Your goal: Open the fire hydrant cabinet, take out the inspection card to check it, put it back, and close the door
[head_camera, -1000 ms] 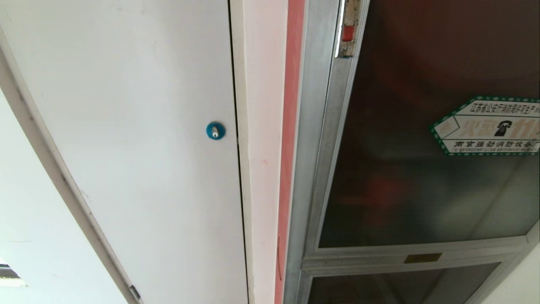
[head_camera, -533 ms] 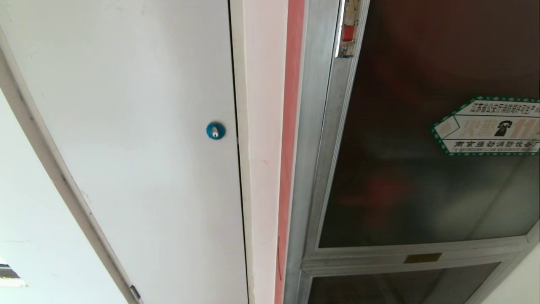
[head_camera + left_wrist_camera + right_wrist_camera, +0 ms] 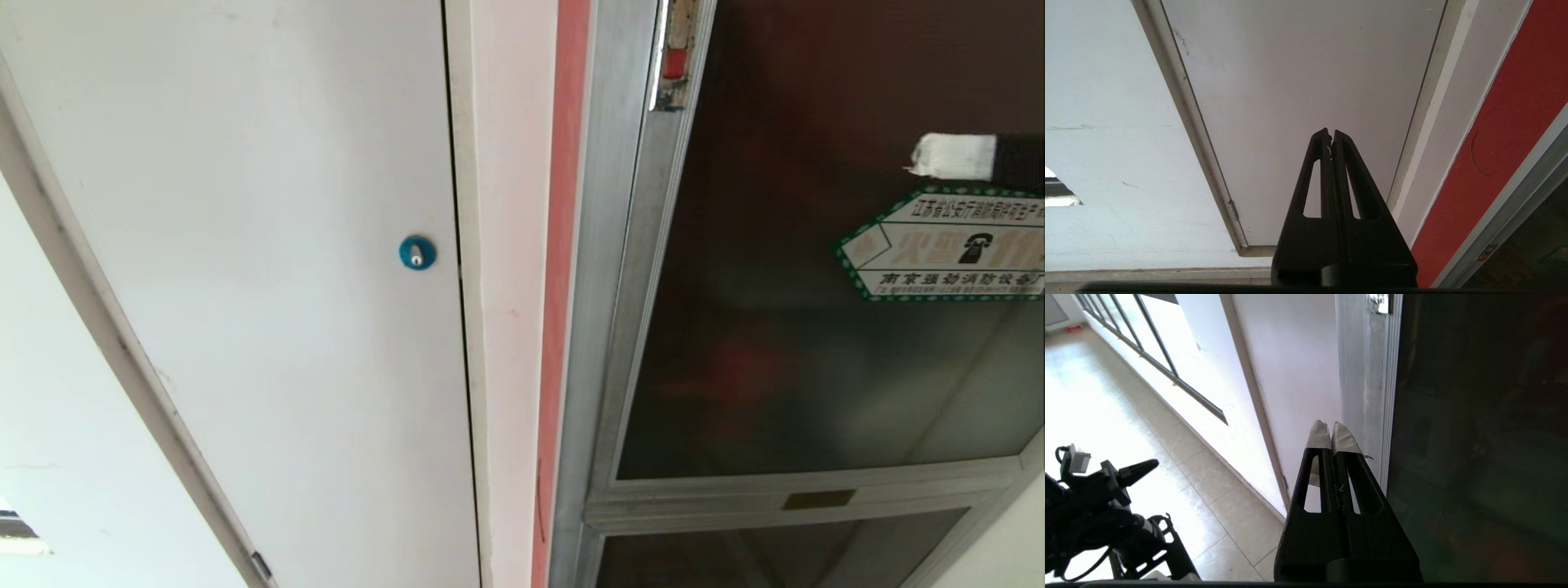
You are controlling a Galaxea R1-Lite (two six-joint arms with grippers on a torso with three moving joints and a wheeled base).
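Now my right gripper [image 3: 918, 157] has come into the head view from the right, fingers together, over the door [image 3: 816, 343] above its sticker [image 3: 947, 245]. Left wrist: left gripper [image 3: 1330, 132] closed, facing the white door [image 3: 1298, 81]. Right wrist: taped tips pressed together beside the cabinet frame [image 3: 1367, 396].

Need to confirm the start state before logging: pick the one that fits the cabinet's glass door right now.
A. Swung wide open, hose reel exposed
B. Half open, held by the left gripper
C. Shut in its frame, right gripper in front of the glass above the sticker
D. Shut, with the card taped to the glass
C: the glass door sits shut in its frame, and the right gripper, jaws closed, reaches in above the sticker.
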